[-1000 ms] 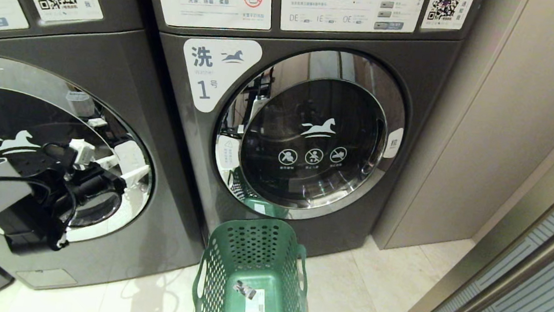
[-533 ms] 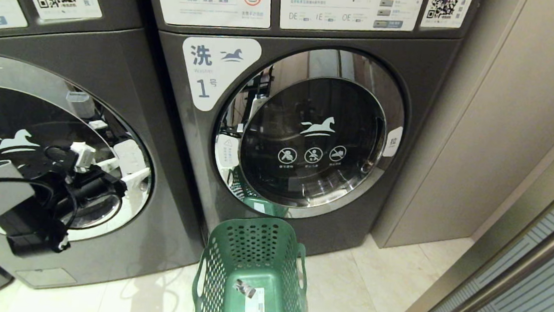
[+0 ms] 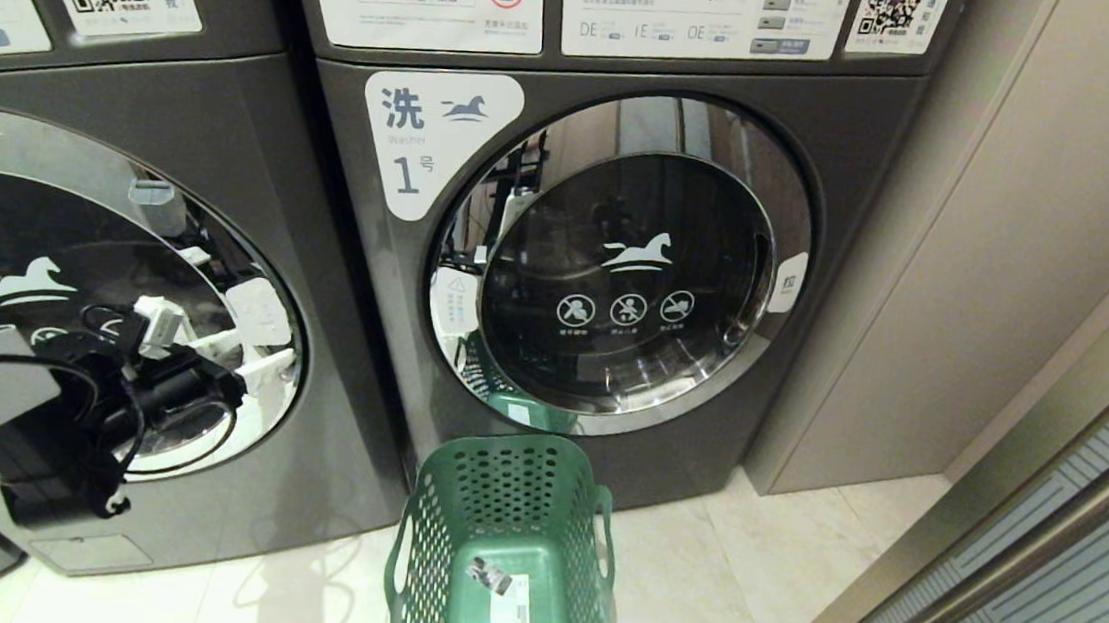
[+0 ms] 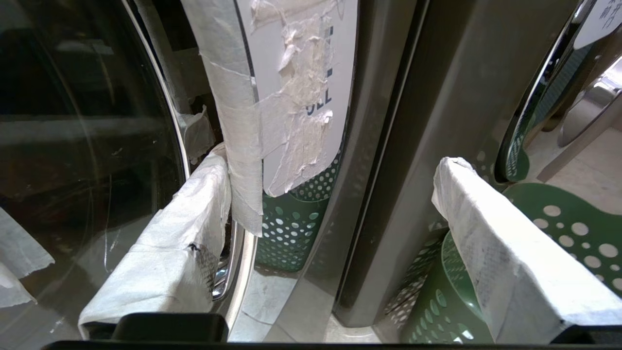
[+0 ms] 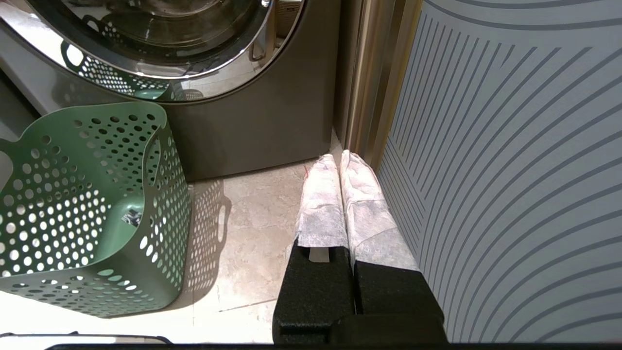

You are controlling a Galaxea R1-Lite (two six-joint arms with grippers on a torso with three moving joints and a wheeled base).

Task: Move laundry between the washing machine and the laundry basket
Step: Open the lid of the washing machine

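Note:
The washing machine (image 3: 219, 132) stands at the left, its round chrome-rimmed door (image 4: 73, 146) closed and its number label out of view. My left gripper (image 3: 210, 352) is open at the door's right rim. One white-wrapped finger (image 4: 180, 228) lies against the rim beside a taped white pull tab (image 4: 296, 97), and the other finger (image 4: 495, 243) hangs over the laundry basket (image 3: 504, 548). The green perforated basket is empty except for a white sticker and a small crumpled grey item on its floor. No laundry shows. My right gripper (image 5: 337, 158) is shut on nothing, low above the floor.
A second grey machine (image 3: 857, 177), labelled 1, stands directly behind the basket with its door closed. A beige wall panel (image 3: 1022, 242) and a striped glass panel (image 5: 510, 170) close off the right side. Pale floor tiles (image 5: 252, 228) lie between the basket and the right gripper.
My left gripper has dipped a little along the door's right rim. The basket and both doors stay as they were.

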